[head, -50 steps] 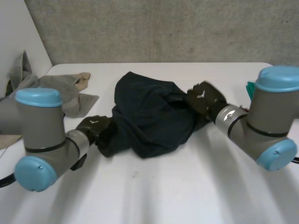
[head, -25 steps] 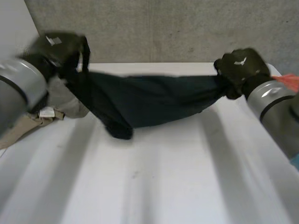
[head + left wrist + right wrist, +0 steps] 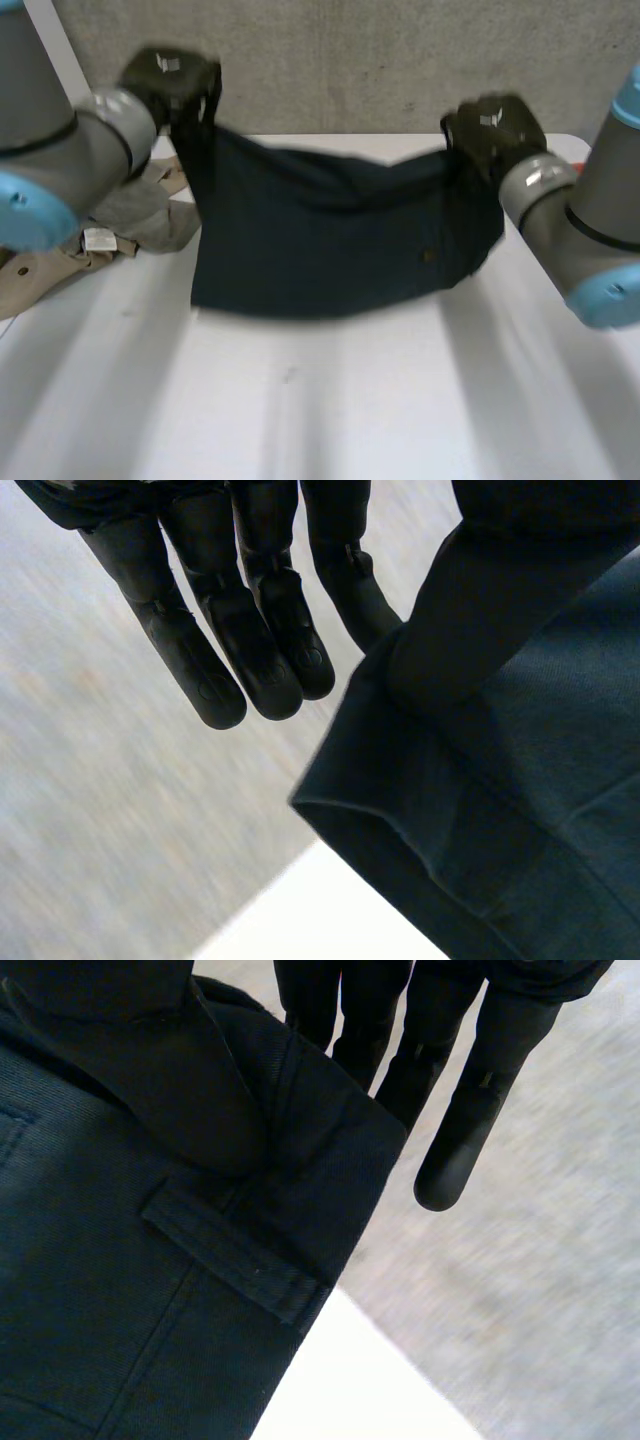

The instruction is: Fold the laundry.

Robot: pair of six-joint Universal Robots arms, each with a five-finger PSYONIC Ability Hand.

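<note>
A dark navy garment (image 3: 330, 240) hangs spread above the white table (image 3: 320, 410), stretched between both hands. My left hand (image 3: 170, 82) grips its upper corner at the far left. In the left wrist view the thumb presses the cloth (image 3: 520, 780) against straight fingers (image 3: 250, 630). My right hand (image 3: 495, 128) holds the opposite upper corner at the far right. In the right wrist view the thumb pins the waistband (image 3: 120, 1290) beside a belt loop (image 3: 240, 1255), and the fingers (image 3: 470, 1110) reach out behind the cloth. The garment's lower edge hangs just over the table.
A heap of beige and grey clothes (image 3: 110, 215) with a white label lies on the table's left side, partly under my left arm. A concrete wall (image 3: 350, 60) stands behind the table's far edge.
The garment lay bunched on the table with a hand at each side. Both hands have risen and pulled apart, and it now hangs spread out between them.
</note>
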